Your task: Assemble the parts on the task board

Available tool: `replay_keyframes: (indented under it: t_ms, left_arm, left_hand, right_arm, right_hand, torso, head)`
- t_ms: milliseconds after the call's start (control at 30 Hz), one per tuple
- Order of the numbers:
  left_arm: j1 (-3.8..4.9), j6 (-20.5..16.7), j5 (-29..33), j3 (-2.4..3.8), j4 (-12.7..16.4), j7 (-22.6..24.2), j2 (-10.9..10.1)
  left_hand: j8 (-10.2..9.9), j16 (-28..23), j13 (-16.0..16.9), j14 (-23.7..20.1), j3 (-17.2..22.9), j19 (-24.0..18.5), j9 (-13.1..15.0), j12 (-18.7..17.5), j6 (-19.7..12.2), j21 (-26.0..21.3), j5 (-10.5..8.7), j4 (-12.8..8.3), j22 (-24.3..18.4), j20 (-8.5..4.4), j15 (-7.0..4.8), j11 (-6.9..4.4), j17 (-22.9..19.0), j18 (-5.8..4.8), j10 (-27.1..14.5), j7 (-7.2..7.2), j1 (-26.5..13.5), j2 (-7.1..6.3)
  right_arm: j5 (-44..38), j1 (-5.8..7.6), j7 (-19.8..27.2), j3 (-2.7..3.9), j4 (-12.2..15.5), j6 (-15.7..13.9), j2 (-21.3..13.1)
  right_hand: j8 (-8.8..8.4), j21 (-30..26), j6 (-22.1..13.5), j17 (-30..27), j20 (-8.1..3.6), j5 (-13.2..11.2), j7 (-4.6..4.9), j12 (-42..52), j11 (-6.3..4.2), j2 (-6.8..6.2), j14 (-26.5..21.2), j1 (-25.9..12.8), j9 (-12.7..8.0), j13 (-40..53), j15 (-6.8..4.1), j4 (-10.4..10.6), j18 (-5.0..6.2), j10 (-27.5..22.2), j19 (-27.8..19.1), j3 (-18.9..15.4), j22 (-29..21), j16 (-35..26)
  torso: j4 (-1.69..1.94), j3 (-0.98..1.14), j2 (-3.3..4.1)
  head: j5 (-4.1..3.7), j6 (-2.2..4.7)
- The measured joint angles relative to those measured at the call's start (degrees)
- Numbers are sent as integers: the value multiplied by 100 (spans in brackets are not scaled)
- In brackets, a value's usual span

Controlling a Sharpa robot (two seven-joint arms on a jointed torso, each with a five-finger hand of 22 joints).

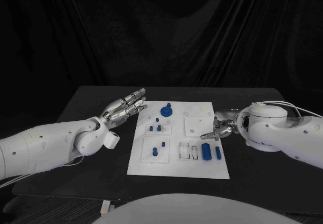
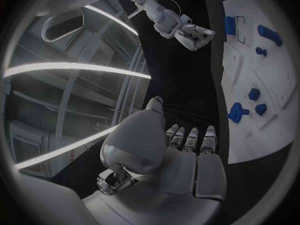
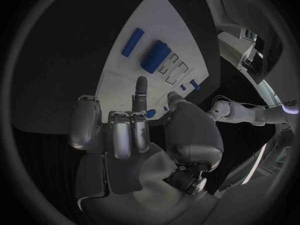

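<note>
Board [image 1: 179, 168] lies mid-table [image 1: 80, 100], blue parts [image 1: 206, 151] on it. Left hand [image 1: 124, 108] hovers just off board's left edge, fingers spread, holding nothing. Right hand [image 1: 221, 129] at board's right edge, fingers partly curled, one extended over board, nothing held.

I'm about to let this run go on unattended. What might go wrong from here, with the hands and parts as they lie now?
1. The right hand hangs at the task board's right edge, close to the two loose blue cylinders; a careless reach may knock or roll them.
2. The left hand, open, is beside the board's left edge; a sweep inward might shift the board or bump the small blue pegs standing in it.
</note>
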Motion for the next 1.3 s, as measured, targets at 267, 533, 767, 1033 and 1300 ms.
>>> replay_keyframes:
  t_ms: [267, 533, 767, 1033, 1300]
  left_arm:
    - [-19, -2, 0, 0, -16, 0, 12]
    - [-41, 0, 0, 0, -24, 0, 20]
    - [-54, 4, 0, 0, -28, 0, 19]
    - [-68, 10, 0, 0, -33, 0, 19]
    - [-80, 19, 0, 0, -56, 0, 34]
  left_hand:
    - [0, 0, 0, 0, 0, 0, 5, 0, 0, 0, 22, 0, 0, 0, 0, 0, 0, 0, 0, 0, 0, 0]
    - [0, 0, 1, 0, 0, 0, 5, 0, 0, 0, 22, 0, 1, 1, 0, 0, 1, -1, 0, 0, 0, 0]
    - [0, 0, -1, 0, 0, 0, 5, 0, 0, 0, 22, 0, 1, 1, 0, 0, -1, 0, 0, 0, 0, 0]
    - [0, 0, -3, 0, -1, 0, 4, 0, 0, 0, 22, 0, 1, 1, 0, 19, -4, 0, 20, 0, 22, 22]
    - [0, 0, -4, 0, 16, 0, 4, 0, 0, 0, 44, -16, 2, 1, 0, 19, -3, 0, 20, 0, 22, 22]
  right_arm:
    - [67, -134, -175, 0, -75, 147, 96]
    - [115, -244, -265, 0, -186, 206, 202]
    - [150, -355, -294, 0, -308, 192, 302]
    - [181, -535, -310, 2, -437, 181, 404]
    - [209, -619, -309, 12, -480, 68, 481]
  right_hand:
    - [-67, -79, -77, 0, 0, 44, 0, 0, 0, 0, 0, 0, 20, -1, 0, 0, 1, 0, 0, 0, 0, 0]
    - [-142, -259, -195, 0, 0, 136, 19, 0, 0, 77, 0, 118, 87, -1, 0, -24, 1, 0, 0, 24, -1, 0]
    - [-162, -426, -240, 0, 0, 176, 64, 0, 1, 44, 0, 166, 150, -2, 0, -24, 2, 0, 0, 24, -1, 0]
    - [-195, -528, -498, 0, 22, 467, 95, 0, 1, 48, 0, 404, 426, -2, 0, -40, 2, 0, -22, 39, -1, -7]
    - [-177, -611, -824, 0, 22, 1289, 136, -1, 4, 45, 20, 846, 967, -2, 25, -289, 2, -1, -62, 117, -1, -66]
  torso:
    - [2, 0, -2]
    - [2, 0, -3]
    - [1, 0, -3]
    - [0, 1, -3]
    - [1, 0, -5]
  head:
    - [-5, 0]
    - [-3, 0]
    - [3, 0]
    - [19, 0]
    - [-13, 0]
